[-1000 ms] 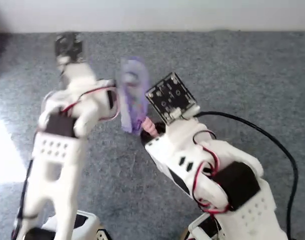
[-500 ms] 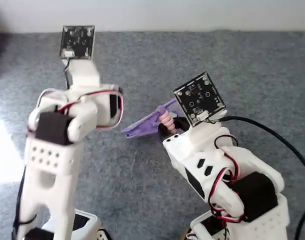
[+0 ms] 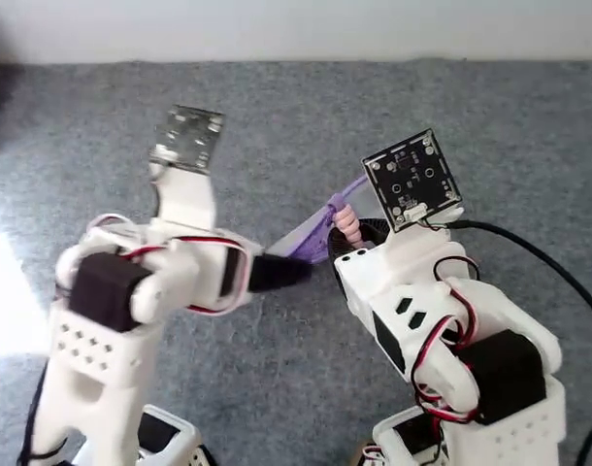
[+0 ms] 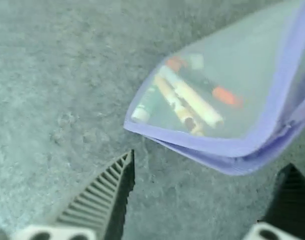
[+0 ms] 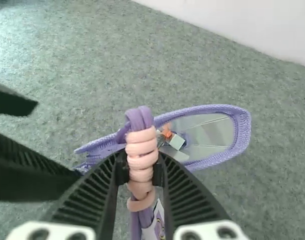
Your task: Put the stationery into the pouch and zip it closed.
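Note:
The pouch (image 4: pixel 232 100) is clear plastic with purple trim and holds several pens and markers (image 4: pixel 185 102). In the high view the pouch (image 3: pixel 311 233) hangs tilted between the two arms, above the grey carpet. My right gripper (image 5: pixel 141 157) is shut on the pink coiled cord (image 5: pixel 141 145) and purple loop at the pouch's (image 5: pixel 207 131) end. That gripper (image 3: pixel 346 238) holds the higher end in the high view. My left gripper (image 4: pixel 202 200) is open, its fingers (image 4: pixel 110 192) spread just below the pouch's lower corner, not touching it. In the high view the left gripper (image 3: pixel 281 272) sits at the lower end.
Grey carpet (image 3: pixel 490 126) covers the whole work surface, with a white wall (image 3: pixel 296 29) at the back. A black cable (image 3: pixel 529 267) runs from the right arm toward the right edge.
The left arm has swung from the back down to the pouch's lower end. The right gripper has carried the pouch rightward, and it has tipped from upright to slanted.

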Motion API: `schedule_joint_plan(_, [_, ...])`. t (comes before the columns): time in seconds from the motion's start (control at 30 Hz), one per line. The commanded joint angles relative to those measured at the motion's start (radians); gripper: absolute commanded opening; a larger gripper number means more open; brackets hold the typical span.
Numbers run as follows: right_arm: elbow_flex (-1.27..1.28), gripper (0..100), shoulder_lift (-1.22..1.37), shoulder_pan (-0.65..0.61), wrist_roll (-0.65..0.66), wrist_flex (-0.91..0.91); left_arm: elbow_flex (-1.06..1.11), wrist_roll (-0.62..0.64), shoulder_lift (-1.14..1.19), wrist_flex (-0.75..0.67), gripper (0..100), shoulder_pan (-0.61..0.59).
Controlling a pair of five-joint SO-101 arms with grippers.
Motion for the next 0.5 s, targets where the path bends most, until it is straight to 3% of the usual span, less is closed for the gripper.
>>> schedule_joint_plan(0.0, [-0.044,0.8,-0.019,0.013,-0.008,-0.013,0.05,-0.031,-0.02,-0.086,42,0.069])
schedule_joint_plan(0.23, [-0.052,0.8,-0.019,0.013,-0.009,0.005,0.097,-0.06,-0.018,-0.172,42,0.094])
schedule_joint_plan(0.47, [-0.049,0.8,-0.07,0.015,-0.002,0.007,0.263,-0.06,-0.021,-0.351,42,0.094])
